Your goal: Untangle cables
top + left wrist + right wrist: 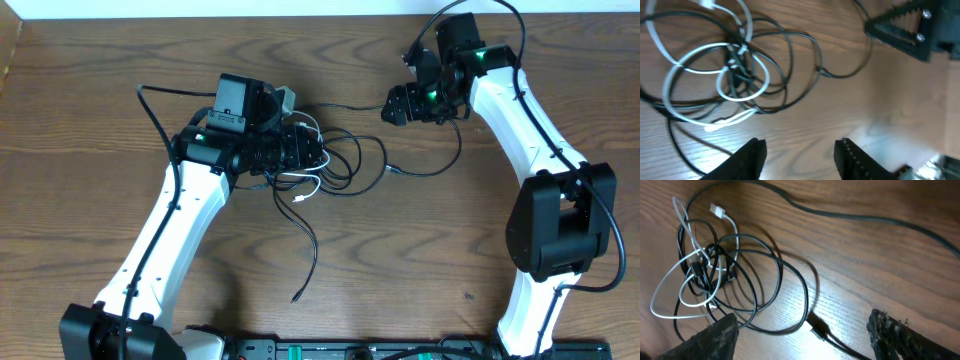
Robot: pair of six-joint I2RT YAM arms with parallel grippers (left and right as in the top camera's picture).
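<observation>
Wooden table [90,120] bears tangled cables [735,75]; left end effector [800,150] and right end effector [802,332] gape empty

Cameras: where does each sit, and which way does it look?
Overhead: above the brown wooden table, looking straight down at tangled thin black cables and one thin white cable; both white arms show.
Left wrist: on the left arm, looking down at the tangle; open left gripper shows.
Right wrist: on the right arm, looking down too; open right gripper shows.
Shared: both wrist views see that tangle.
</observation>
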